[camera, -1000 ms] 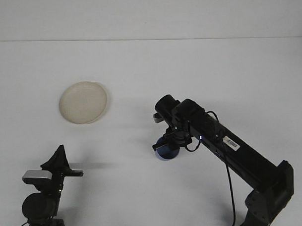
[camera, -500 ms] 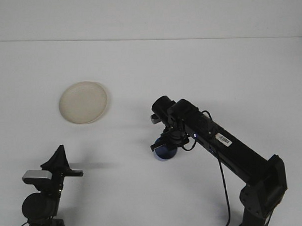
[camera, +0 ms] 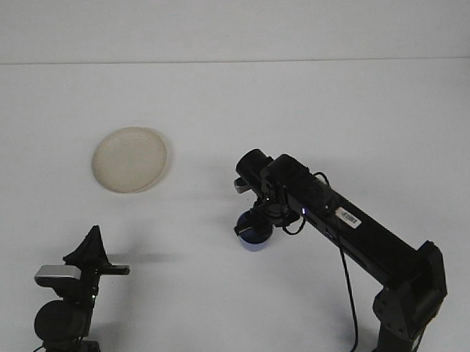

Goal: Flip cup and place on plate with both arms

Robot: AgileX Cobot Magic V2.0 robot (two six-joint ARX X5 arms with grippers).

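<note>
Since a second ago the right gripper (camera: 256, 224) has shifted slightly left and now appears clamped on the blue cup (camera: 254, 235) at frame centre, suggesting the grasp is made. The left gripper (camera: 95, 250) waits lower left, finger state indeterminable. Open desk (camera: 333, 111) separates cup from plate (camera: 130, 159), upper left.

Counter (camera: 294, 104): smooth, matt white surface across the whole frame. Plate (camera: 130, 159), upper left: pale cream, translucent-looking plastic, dull sheen. Cup (camera: 255, 235), centre: blue, glossy; right arm (camera: 353, 230) above it and left claw (camera: 89, 254), lower left: matt black plastic casing.
</note>
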